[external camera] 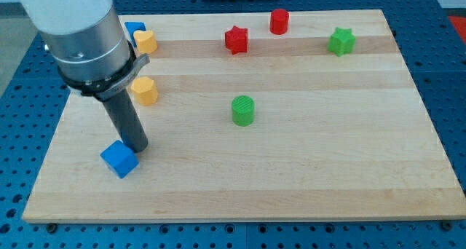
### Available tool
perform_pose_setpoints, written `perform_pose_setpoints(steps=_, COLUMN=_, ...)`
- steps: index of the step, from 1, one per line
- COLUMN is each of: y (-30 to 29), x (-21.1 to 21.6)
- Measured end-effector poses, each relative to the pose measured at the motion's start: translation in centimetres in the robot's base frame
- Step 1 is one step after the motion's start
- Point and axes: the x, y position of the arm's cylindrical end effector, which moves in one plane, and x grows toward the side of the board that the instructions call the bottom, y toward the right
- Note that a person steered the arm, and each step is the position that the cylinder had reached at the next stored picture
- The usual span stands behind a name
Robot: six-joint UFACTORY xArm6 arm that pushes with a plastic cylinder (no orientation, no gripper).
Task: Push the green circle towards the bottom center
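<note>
The green circle (243, 110), a short cylinder, stands near the middle of the wooden board (291, 176). My tip (136, 148) is down on the board at the view's lower left, touching the upper right side of a blue cube (119, 159). The tip is well to the left of the green circle and a little lower in the view. The arm's grey body covers the board's upper left corner.
A yellow hexagon-like block (145, 91) and a yellow heart (145, 41) lie at the left, with a blue block (135, 28) partly hidden behind the arm. A red star (236, 39), a red cylinder (279, 21) and a green star (341, 41) lie along the top.
</note>
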Motion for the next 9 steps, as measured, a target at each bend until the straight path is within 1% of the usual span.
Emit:
perform_pose_setpoints(steps=1, y=0.7, x=0.7)
perform_pose_setpoints(steps=3, y=9.9, x=-4.0)
perform_pose_setpoints(steps=4, y=10.1, x=-6.8)
perform_pose_setpoints(steps=5, y=11.8, x=-9.0)
perform_pose_setpoints(steps=6, y=16.0, x=-9.2)
perform_pose_setpoints(steps=7, y=18.5, x=-5.4)
perform_pose_setpoints(steps=8, y=21.6, x=-2.6)
perform_pose_setpoints(steps=9, y=22.3, x=0.4)
